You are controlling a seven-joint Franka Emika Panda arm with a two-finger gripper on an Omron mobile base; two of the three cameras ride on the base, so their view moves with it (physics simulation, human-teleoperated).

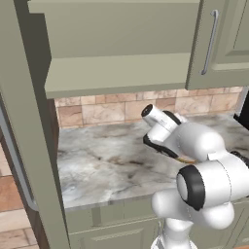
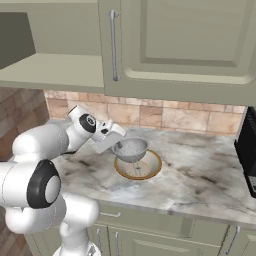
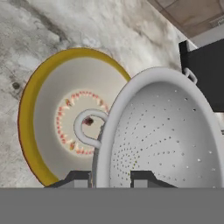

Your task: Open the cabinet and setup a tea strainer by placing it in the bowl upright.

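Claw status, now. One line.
Claw: closed on the rim of the tea strainer, holding it just above the bowl.

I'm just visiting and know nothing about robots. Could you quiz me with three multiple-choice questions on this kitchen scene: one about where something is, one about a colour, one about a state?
1. Where is the grey perforated metal tea strainer?
A. on the cabinet shelf
B. above the shallow round bowl
C. on the floor

2. What colour is the bowl's outer rim in the hand view?
A. yellow
B. blue
C. black

3. The wide sage-green wall cabinet is:
A. shut
B. open
C. missing its shelf

Answers: B, the strainer hangs over the bowl, held at its rim by the robot's jaws; A, a yellow band rings the bowl; B, the shelf is exposed and the door swung aside.
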